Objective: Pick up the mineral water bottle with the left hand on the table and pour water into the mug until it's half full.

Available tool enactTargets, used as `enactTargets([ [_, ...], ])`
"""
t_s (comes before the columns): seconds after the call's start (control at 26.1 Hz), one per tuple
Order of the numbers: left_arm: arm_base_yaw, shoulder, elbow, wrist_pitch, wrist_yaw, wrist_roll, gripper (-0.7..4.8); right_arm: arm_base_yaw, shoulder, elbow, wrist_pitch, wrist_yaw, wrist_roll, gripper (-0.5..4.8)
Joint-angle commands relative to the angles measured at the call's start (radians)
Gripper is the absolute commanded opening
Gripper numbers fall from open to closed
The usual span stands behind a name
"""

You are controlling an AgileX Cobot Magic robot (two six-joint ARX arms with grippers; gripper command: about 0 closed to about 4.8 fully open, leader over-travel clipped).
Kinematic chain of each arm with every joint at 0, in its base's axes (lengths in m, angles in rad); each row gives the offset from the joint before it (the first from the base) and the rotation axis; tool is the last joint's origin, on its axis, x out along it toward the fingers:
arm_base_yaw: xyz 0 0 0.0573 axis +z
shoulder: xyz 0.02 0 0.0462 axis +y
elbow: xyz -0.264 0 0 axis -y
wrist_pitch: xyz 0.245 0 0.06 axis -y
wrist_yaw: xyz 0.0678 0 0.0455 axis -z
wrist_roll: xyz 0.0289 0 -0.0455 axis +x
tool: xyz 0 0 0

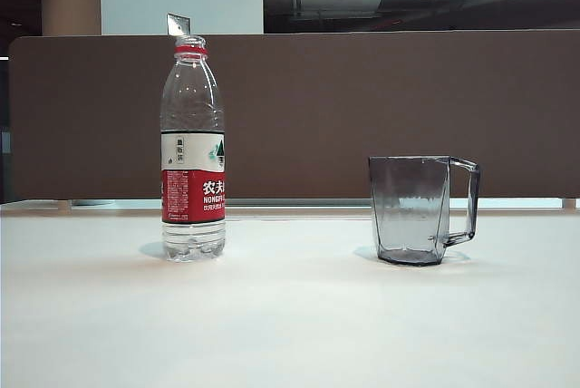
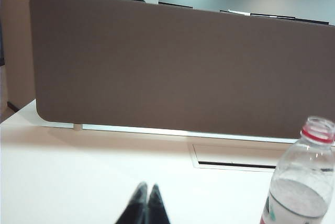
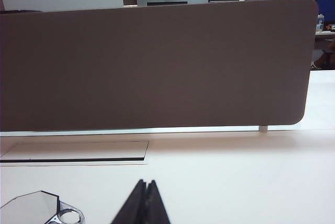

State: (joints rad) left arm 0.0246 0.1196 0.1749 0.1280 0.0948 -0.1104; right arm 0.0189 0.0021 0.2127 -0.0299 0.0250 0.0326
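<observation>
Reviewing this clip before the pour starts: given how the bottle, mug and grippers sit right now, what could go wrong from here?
1. The mineral water bottle stands uncapped and tall; the left gripper is shut beside it, so approaching without opening could topple and spill it.
2. The mug is clear and sits apart from the bottle on the table, so the half-full level may be hard to judge.
3. The right gripper, also shut, hangs near the mug and could nudge it.

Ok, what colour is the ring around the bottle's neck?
Red. The neck ring on the mineral water bottle shows best in the left wrist view.
</observation>
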Motion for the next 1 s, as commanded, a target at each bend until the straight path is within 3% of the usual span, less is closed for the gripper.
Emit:
enactTargets([
  [0.04,-0.007,0.077,0.047,0.045,0.003,0.005,-0.06,0.001,0.002,0.041,-0.032,0.000,0.000,-0.02],
  [0.19,-0.030,0.179,0.098,0.070,0.003,0.005,-0.06,0.001,0.012,0.073,-0.047,-0.001,0.000,-0.02],
  [0.54,-0.244,0.388,0.177,0.159,0.003,0.005,-0.06,0.005,0.240,0.236,-0.021,-0.014,0.000,-0.02],
  [0.69,-0.319,0.449,0.194,0.159,0.003,0.005,-0.06,0.008,0.315,0.289,-0.035,-0.068,0.000,-0.02],
  [0.81,-0.352,0.493,0.199,0.166,0.003,0.005,-0.06,0.033,0.375,0.331,-0.047,-0.131,-0.003,-0.02],
  [1.0,-0.353,0.516,0.199,0.190,0.003,0.005,-0.06,0.113,0.402,0.345,-0.050,-0.125,-0.004,-0.03],
])
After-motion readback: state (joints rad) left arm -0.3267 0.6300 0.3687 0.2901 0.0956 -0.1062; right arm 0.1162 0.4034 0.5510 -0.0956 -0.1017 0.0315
